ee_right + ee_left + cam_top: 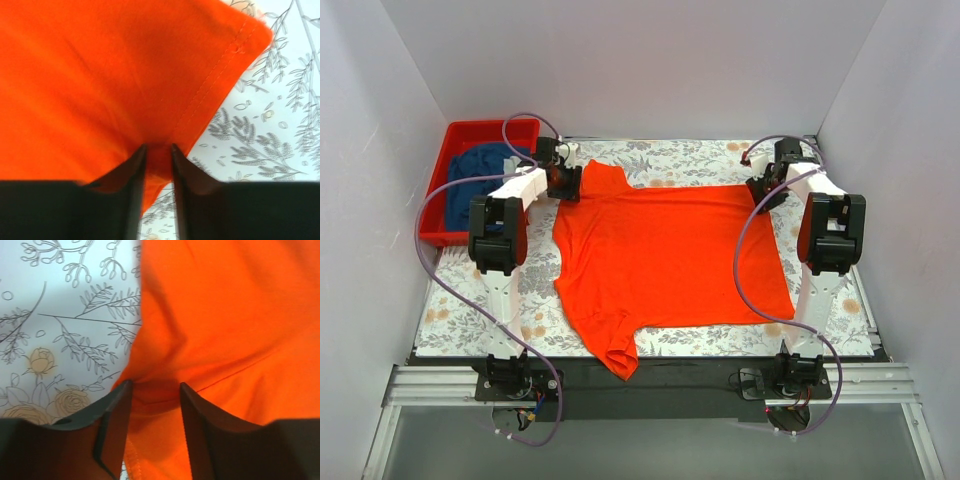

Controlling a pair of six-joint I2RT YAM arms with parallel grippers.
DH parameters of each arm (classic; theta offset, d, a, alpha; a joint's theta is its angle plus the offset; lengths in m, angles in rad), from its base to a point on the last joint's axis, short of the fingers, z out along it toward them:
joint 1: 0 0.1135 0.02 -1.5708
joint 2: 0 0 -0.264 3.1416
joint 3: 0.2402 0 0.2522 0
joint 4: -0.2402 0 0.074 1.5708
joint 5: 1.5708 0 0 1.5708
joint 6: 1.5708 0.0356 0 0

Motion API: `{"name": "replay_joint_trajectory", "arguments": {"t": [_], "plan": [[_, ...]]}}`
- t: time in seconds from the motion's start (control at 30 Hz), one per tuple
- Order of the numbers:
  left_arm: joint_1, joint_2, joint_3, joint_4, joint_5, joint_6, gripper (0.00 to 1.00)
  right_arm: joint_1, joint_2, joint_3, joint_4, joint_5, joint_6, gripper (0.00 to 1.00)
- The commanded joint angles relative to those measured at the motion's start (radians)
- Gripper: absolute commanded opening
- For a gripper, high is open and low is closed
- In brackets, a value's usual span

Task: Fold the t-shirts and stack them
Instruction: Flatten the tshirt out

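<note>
The orange-red t-shirt [660, 260] lies spread flat on the flowered table cover, collar side to the left and hem to the right. My left gripper [563, 185] is at its far left sleeve. In the left wrist view the jaws [155, 385] stand a little apart with gathered orange cloth [215, 315] lying loose between them. My right gripper [760, 190] is at the far right hem corner. In the right wrist view it [159, 146] is partly open and opening over the orange cloth [100, 75]. The dark blue t-shirt [485, 165] lies crumpled in the bin.
The red plastic bin [490, 123] stands at the far left corner, right beside my left arm. White walls close in the table on the left, back and right. The near sleeve of the orange shirt [618, 358] hangs bunched at the front edge.
</note>
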Motion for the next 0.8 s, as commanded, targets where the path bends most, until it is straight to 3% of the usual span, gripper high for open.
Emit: {"name": "replay_joint_trajectory", "arguments": {"t": [0.0,0.1,0.13,0.37,0.57,0.77], "plan": [[0.009,-0.085,0.045,-0.033,0.086,0.018,0.43,-0.002,-0.075,0.092,-0.073,-0.072,0.001,0.42],[0.009,-0.071,0.125,-0.042,0.083,0.020,0.50,-0.001,-0.080,0.163,-0.085,-0.095,-0.010,0.61],[0.009,-0.051,0.166,-0.041,0.083,0.018,0.52,-0.001,-0.063,0.181,-0.085,-0.096,-0.016,0.62],[0.009,0.091,0.350,-0.024,0.074,-0.042,0.54,-0.001,0.092,0.367,-0.101,-0.080,-0.029,0.61],[0.006,0.186,0.416,0.053,0.092,-0.089,0.54,-0.002,0.199,0.476,-0.096,-0.083,-0.030,0.61],[-0.002,0.214,0.430,0.062,0.074,-0.080,0.54,-0.001,0.221,0.484,-0.090,-0.090,-0.039,0.63]]}}
